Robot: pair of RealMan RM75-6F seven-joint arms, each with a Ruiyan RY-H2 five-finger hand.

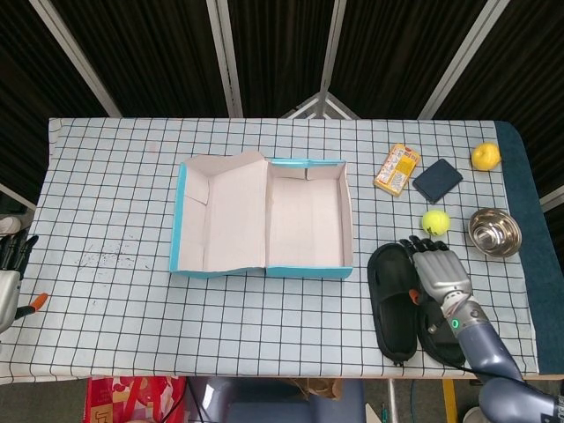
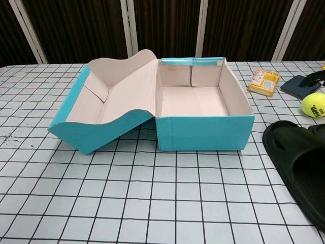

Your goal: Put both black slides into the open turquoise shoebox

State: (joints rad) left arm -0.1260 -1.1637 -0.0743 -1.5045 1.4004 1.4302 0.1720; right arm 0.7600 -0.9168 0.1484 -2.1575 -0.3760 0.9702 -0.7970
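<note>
Two black slides lie side by side at the front right of the table. The left slide shows in full; the right slide is mostly hidden under my right hand. That hand hovers over the slides with its fingers spread and holds nothing; a dark fingertip shows at the chest view's right edge. The open turquoise shoebox stands mid-table, empty, its lid folded out to the left. My left hand sits off the table's left edge, fingers apart and empty.
A tennis ball lies just beyond the slides. Behind it are an orange snack packet, a dark blue wallet and a yellow fruit. A steel bowl stands near the right edge.
</note>
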